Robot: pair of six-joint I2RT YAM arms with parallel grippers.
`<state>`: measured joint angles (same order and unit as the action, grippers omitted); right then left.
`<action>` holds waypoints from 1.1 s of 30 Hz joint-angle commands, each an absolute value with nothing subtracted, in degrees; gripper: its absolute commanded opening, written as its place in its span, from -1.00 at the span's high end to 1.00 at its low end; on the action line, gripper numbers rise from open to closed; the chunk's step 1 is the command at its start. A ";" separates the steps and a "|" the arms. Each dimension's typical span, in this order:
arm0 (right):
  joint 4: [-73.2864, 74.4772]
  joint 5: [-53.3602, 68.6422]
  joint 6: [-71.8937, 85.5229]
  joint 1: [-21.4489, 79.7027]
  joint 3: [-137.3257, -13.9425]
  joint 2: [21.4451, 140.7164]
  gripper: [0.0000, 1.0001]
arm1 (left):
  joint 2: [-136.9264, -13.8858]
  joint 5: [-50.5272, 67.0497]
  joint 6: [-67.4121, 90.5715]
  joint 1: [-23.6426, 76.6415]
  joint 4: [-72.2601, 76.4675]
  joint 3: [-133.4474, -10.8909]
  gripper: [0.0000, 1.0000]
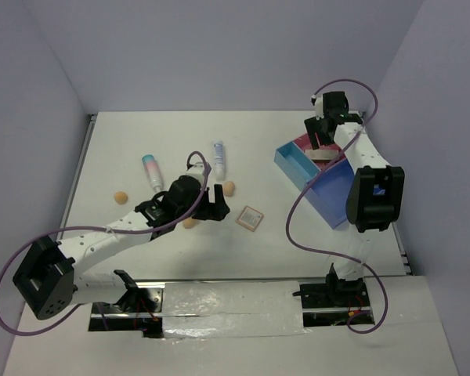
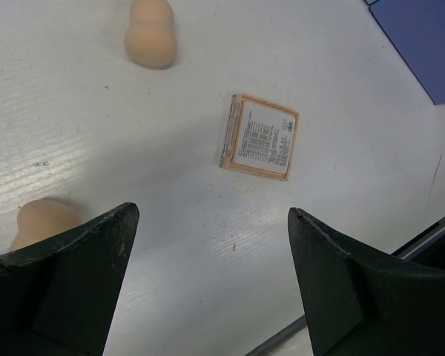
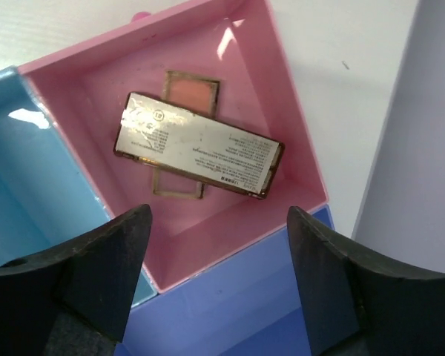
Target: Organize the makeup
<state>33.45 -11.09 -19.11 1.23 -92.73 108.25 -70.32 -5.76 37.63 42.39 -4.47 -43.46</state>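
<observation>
My left gripper is open and empty, low over the table; in its wrist view a small square palette lies label side up just ahead. One peach sponge lies farther off and another sits beside the left finger. From above I see the palette, three sponges, a white tube and a pink-white tube. My right gripper is open and empty above the tray's pink compartment. There a long palette lies across a pink one.
The divided tray stands at the right, with a light blue compartment and a dark blue one beside the pink one. Its corner shows in the left wrist view. The table's near edge is some way from the left gripper.
</observation>
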 commanded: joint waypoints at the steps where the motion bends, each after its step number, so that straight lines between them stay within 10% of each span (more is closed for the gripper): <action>1: 36.99 -6.34 -18.81 1.23 -96.41 106.88 -0.65 | -71.54 -3.26 36.21 42.10 -1.14 -44.56 -0.88; 4: 41.38 2.95 -21.35 0.70 -99.66 105.04 -0.99 | -72.94 -0.80 35.16 42.10 -0.53 -45.09 -0.37; 6: 44.97 16.78 -24.76 -1.21 -101.42 102.59 -0.99 | -73.56 0.69 34.54 42.01 1.23 -45.61 0.32; 9: 47.63 36.49 -28.99 -3.85 -99.59 97.32 -0.99 | -75.23 2.19 33.84 42.19 1.58 -46.49 0.68; 13: 53.17 61.92 -39.98 -3.17 -91.70 92.56 -0.99 | -78.74 4.83 31.74 42.71 0.71 -48.42 0.21; 17: 51.69 61.88 -37.89 -1.50 -84.83 89.22 -0.99 | -83.83 4.75 29.45 44.73 -3.33 -52.81 -0.62; 28: 39.75 37.38 -28.05 16.83 -62.77 76.48 -0.98 | -86.05 -5.96 31.11 47.37 -10.80 -56.25 -0.64; 31: 37.45 27.44 -21.37 24.31 -60.21 77.43 -0.96 | -81.67 -9.65 32.69 46.67 -12.03 -54.93 0.50; 33: 36.92 24.36 -17.86 27.06 -59.94 79.79 -0.98 | -79.46 -10.98 33.83 46.06 -13.09 -53.88 0.80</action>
